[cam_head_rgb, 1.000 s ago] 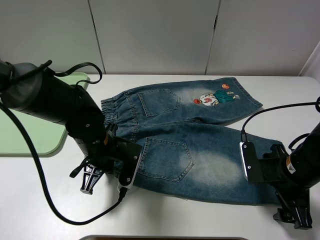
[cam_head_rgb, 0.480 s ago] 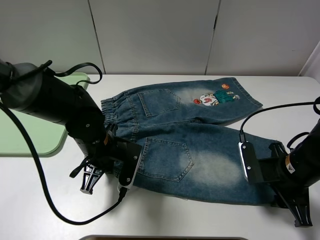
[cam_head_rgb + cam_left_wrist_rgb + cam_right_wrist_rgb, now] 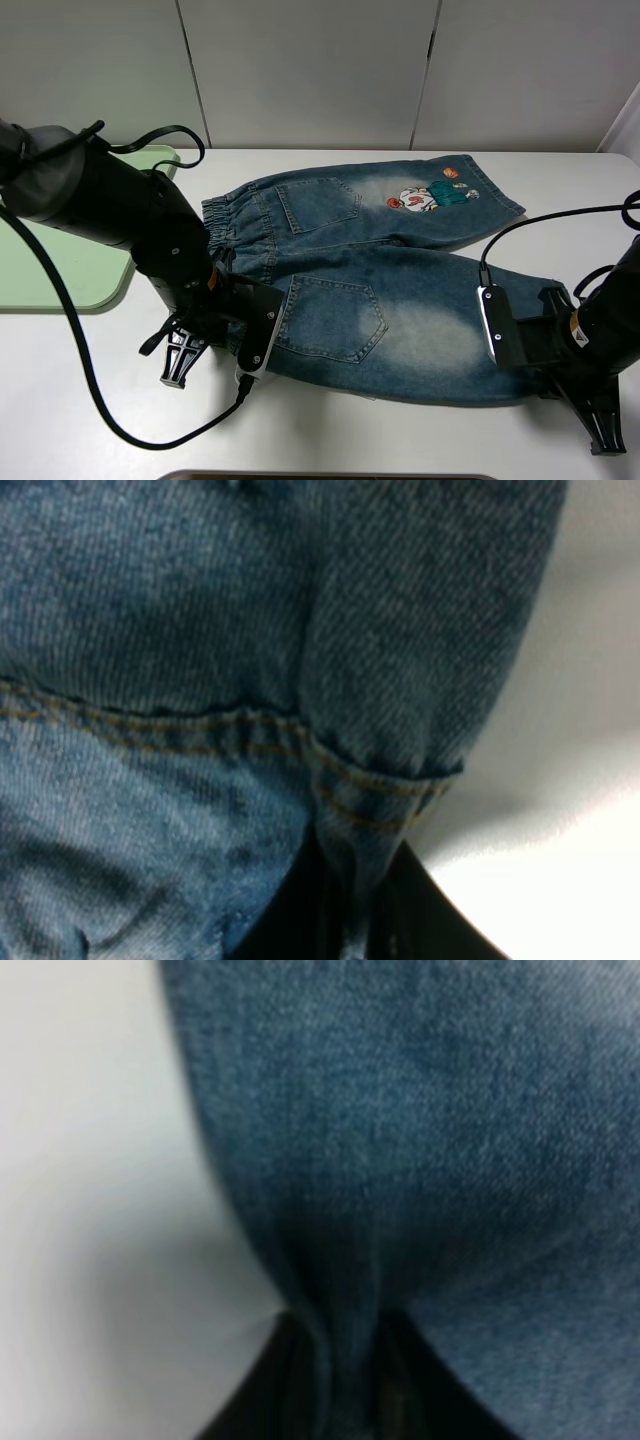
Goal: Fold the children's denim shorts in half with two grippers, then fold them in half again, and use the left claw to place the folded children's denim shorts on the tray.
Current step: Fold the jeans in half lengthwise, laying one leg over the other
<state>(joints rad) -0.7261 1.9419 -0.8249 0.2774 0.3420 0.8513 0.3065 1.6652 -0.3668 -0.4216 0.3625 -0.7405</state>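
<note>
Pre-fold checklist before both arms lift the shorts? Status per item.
1. left gripper pinching denim: ok, a stitched seam sits between its fingers.
2. right gripper pinching denim: ok, fabric is bunched between its fingers.
3. children's denim shorts spread flat, unfolded: ok.
4. Both grips on the near edge, at opposite ends: ok.
5. tray ready to receive: cannot tell, left arm hides part.

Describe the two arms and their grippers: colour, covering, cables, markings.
Both look alike. The left arm and right arm are bulky and wrapped in black sleeves. Each ends in a black two-fingered claw, the left gripper and the right gripper, and the housing behind it bears a narrow white label. A long black cable loops loose from the left arm; another arcs from the right.
</note>
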